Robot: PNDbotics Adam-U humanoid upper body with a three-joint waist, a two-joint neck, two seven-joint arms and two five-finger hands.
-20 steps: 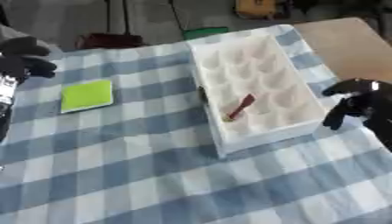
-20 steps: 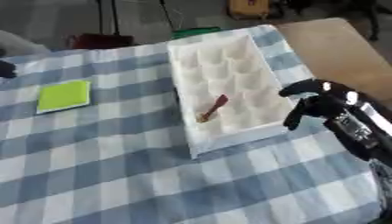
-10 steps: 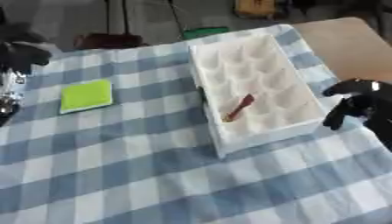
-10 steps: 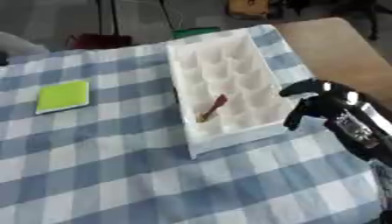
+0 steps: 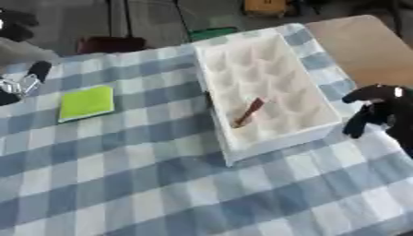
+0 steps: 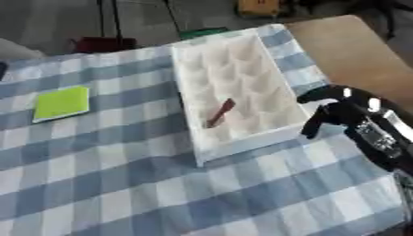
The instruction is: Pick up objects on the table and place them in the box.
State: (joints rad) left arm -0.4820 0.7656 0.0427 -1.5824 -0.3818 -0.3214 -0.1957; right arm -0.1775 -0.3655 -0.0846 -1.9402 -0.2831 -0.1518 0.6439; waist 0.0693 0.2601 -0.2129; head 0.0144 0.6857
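Box (image 5: 266,99): we are seeing it lying centre-far, a brown stick (image 5: 249,112) inside.
Green square (image 5: 85,103): lying left, near our left hand (image 5: 22,82); fingers unclear.
Right hand (image 6: 343,113): hovering just right of the box, fingers curling, holding nothing.

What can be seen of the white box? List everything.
The white box is a long rectangular tray, seemingly moulded plastic or foam, its floor dimpled with rows of shallow cups. It lies flat on the blue-and-white checked tablecloth, skewed to the checks, far end toward the table's back edge. A small reddish-brown stick lies inside near the front. The right hand hovers beside its near right corner, contact unclear.
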